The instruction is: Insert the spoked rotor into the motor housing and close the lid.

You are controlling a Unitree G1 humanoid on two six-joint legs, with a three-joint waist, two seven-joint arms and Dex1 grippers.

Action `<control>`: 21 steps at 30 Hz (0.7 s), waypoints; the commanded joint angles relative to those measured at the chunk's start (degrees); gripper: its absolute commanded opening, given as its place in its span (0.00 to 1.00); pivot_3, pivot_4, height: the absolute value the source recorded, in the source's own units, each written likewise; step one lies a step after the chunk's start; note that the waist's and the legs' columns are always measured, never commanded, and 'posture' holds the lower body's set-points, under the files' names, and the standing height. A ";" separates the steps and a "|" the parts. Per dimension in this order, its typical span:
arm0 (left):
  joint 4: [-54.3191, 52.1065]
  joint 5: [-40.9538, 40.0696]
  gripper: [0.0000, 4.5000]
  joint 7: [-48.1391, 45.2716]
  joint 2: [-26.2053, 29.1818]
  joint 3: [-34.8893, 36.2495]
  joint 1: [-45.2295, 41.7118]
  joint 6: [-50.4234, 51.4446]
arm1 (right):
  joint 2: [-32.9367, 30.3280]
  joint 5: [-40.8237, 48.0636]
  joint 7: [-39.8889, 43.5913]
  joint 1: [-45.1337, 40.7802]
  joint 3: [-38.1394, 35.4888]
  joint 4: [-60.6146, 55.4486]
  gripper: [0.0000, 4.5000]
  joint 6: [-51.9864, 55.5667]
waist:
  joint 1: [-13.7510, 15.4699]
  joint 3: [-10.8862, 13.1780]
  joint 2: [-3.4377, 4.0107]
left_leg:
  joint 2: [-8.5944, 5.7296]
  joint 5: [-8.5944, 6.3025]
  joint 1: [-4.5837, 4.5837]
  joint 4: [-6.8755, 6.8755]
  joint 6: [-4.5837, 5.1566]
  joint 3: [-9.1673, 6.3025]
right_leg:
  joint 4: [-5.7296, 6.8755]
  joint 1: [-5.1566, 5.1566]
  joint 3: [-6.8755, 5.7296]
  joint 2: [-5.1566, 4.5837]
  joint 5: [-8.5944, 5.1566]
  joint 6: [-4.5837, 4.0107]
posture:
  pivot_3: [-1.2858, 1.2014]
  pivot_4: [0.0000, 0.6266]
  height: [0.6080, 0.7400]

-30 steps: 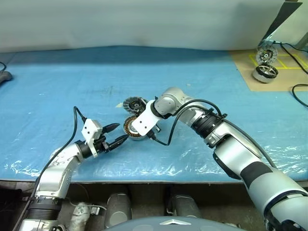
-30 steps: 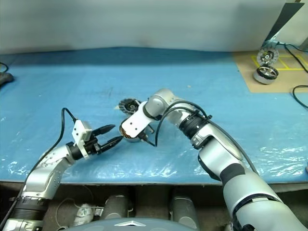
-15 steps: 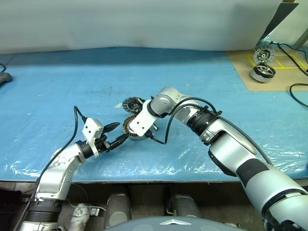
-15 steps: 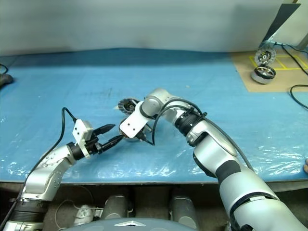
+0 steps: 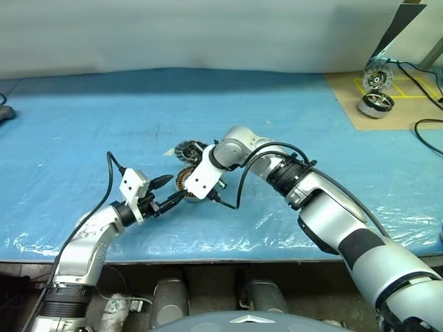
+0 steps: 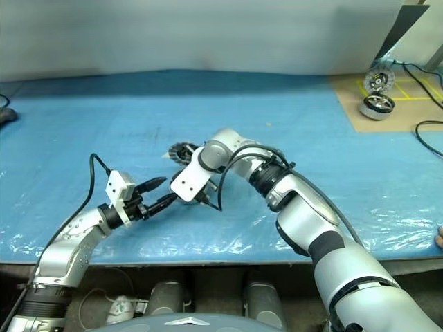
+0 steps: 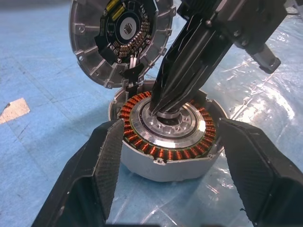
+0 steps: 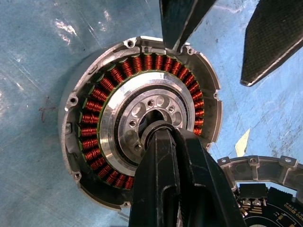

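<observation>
The motor housing point(image 5: 185, 184) sits mid-table, a short drum with copper windings point(image 8: 94, 127). Inside the winding ring lies the spoked rotor point(image 8: 128, 113), a silvery wheel with round holes around a hub. My right gripper point(image 8: 163, 137) points down into it, shut, its tips on the hub; I cannot tell whether they pinch it. The lid point(image 7: 118, 38), a ribbed silver disc with a dark circuit face, stands tilted up against the housing's far edge. My left gripper point(image 5: 176, 187) is open, one finger point(image 7: 104, 156) on each side of the housing, not touching it.
On a brown board at the far right stand a chrome-rimmed motor point(image 5: 376, 104) and a spoked wheel point(image 5: 379, 77), with black cables point(image 5: 429, 131) beside them. Blue plastic sheet point(image 5: 104, 117) covers the table up to its front edge.
My right wrist has rolled a little above the housing. Both grippers stay where they were, and the housing and lid have not moved.
</observation>
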 commanded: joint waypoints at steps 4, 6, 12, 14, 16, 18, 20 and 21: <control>0.38 0.33 0.75 -0.52 -0.43 0.20 -0.58 -2.18 | 0.99 -0.92 3.35 3.93 4.37 -1.27 0.01 -0.77 | -0.25 0.00 0.00 | 0.00 -0.02 0.00 -0.01 -0.03 0.00 | -0.02 0.00 0.00 0.00 -0.01 -0.02 | 0.52 0.24 1.00; 0.50 0.44 0.75 -0.62 -0.61 0.09 -0.19 -2.70 | 1.37 -1.13 3.43 4.58 4.57 -2.00 0.01 -0.35 | -0.36 0.00 0.00 | 0.00 -0.03 0.00 -0.02 -0.05 0.00 | -0.03 0.00 0.00 0.01 -0.02 -0.04 | 0.52 0.24 1.00; 1.95 0.63 0.75 -1.35 -0.28 0.29 -0.34 -3.97 | 1.97 -2.34 2.74 4.89 4.96 -2.46 0.01 -0.24 | -0.64 -0.01 0.02 | 0.02 -0.04 0.12 -0.03 -0.06 0.00 | -0.01 0.08 0.01 0.02 -0.03 -0.04 | 0.52 0.24 1.00; 2.68 0.72 0.75 -1.58 -0.19 0.43 -0.71 -4.29 | 1.89 -2.23 3.14 4.83 4.78 -3.00 0.01 -0.13 | -0.64 -0.01 0.02 | 0.02 -0.04 0.18 -0.05 -0.06 0.00 | -0.01 0.12 0.02 0.02 -0.04 -0.04 | 0.52 0.24 1.00; 3.30 0.85 0.75 -1.83 -0.24 0.43 -0.89 -4.67 | 1.76 -1.70 3.58 4.01 4.12 -2.98 0.01 0.07 | -0.64 -0.01 0.02 | 0.01 -0.04 0.19 -0.05 -0.06 0.00 | -0.01 0.12 0.03 0.02 -0.04 -0.04 | 0.52 0.24 1.00; 3.64 0.88 0.75 -2.01 -0.41 0.31 -0.88 -4.91 | 1.45 -1.59 3.38 2.84 3.39 -2.79 0.01 0.11 | -0.64 -0.01 0.02 | 0.01 -0.05 0.18 -0.07 -0.06 0.00 | -0.02 0.12 0.04 0.02 -0.04 -0.04 | 0.52 0.24 1.00; 3.93 0.94 0.75 -2.31 -0.44 0.26 -0.79 -5.29 | 1.07 -1.54 3.72 1.92 3.19 -2.83 0.01 -0.38 | -0.62 0.00 0.03 | 0.01 -0.05 0.16 -0.11 -0.07 0.01 | -0.05 0.10 0.04 0.02 -0.04 -0.05 | 0.52 0.24 1.00; 4.16 0.96 0.75 -2.43 -0.46 0.27 -0.81 -5.43 | 0.77 -1.17 4.48 1.62 3.17 -3.54 0.01 -0.76 | -0.61 0.00 0.03 | 0.01 -0.05 0.15 -0.12 -0.07 0.01 | -0.06 0.10 0.04 0.02 -0.04 -0.05 | 0.52 0.24 1.00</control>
